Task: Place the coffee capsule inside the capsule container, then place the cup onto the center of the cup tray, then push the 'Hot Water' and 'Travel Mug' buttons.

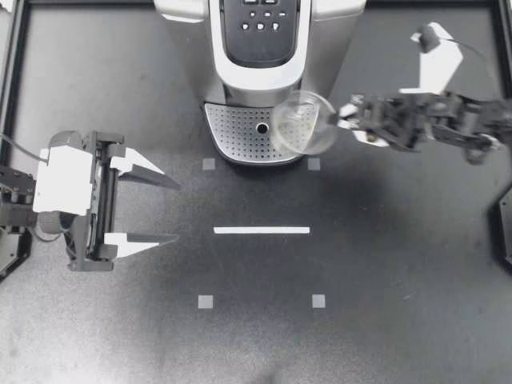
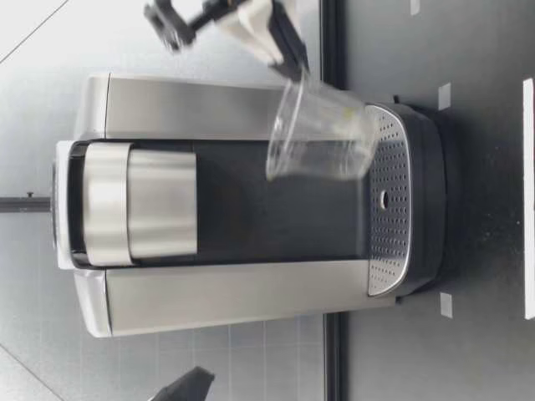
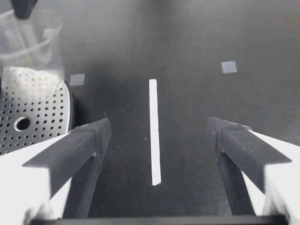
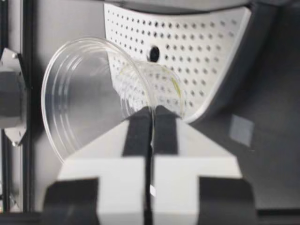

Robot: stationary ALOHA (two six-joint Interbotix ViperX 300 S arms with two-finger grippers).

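While our right gripper (image 1: pixel 338 120) is pinching the rim of the clear, thin-walled plastic cup (image 1: pixel 302 122), jaws almost together with only the cup wall clamped between them, we're holding that cup over the edge of the silver perforated cup tray (image 1: pixel 240 132) on the right arm's side, at the foot of the silver-and-black coffee machine (image 1: pixel 260 72). Top view: the cup is overlapping the tray's rim, partly off it, and the tray's round centre hole (image 1: pixel 262 128) is lying uncovered just beside the cup. Low view: the cup is hanging tilted, mouth up, base close over the tray surface; we can't tell whether it's touching. Right wrist view is confirming the grip: both fingers (image 4: pixel 138 129) are pressing the rim from two sides, with the tray ahead of them. The machine's dark control panel with buttons (image 1: pixel 260 28) is showing in the top view, with nothing touching it. Our left gripper (image 1: pixel 178 211) is hovering over the black table (image 1: pixel 400 264), well apart from the machine, jaws wide apart and gripping nothing. Left wrist view: the white tape strip (image 1: pixel 262 230) is lying on the table ahead between the open fingers, and small grey square markers (image 1: pixel 206 302) are sitting around it.
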